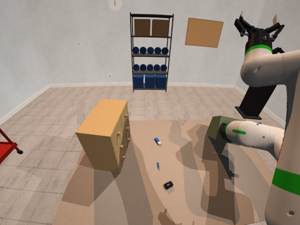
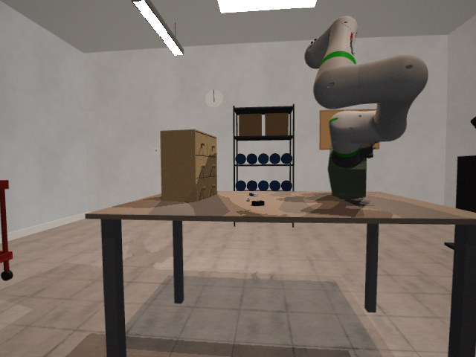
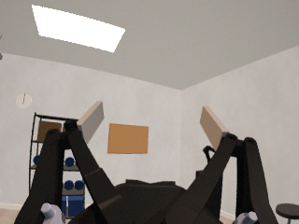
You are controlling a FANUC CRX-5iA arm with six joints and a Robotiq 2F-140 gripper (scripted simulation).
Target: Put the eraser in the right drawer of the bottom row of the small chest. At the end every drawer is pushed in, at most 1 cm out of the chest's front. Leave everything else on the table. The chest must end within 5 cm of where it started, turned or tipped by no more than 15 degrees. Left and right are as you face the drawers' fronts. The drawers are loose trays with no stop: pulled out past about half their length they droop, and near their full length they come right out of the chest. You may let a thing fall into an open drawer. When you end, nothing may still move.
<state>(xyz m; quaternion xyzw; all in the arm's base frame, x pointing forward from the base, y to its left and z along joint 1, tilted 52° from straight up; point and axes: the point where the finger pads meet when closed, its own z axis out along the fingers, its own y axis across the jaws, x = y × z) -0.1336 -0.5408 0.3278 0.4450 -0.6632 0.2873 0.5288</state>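
The small wooden chest stands on the left part of the table, its drawer fronts facing the table's middle; all drawers look pushed in. It also shows in the exterior view. The eraser, blue and white, lies flat on the table to the right of the chest's front, apart from it. My gripper is high above the table's right side, pointing up toward the ceiling, far from the eraser and the chest. In the wrist view its fingers stand wide open with nothing between them.
A small blue stick-like thing and a small black thing lie on the table nearer the front than the eraser. The arm's green base stands at the table's right. A shelf rack stands at the far wall.
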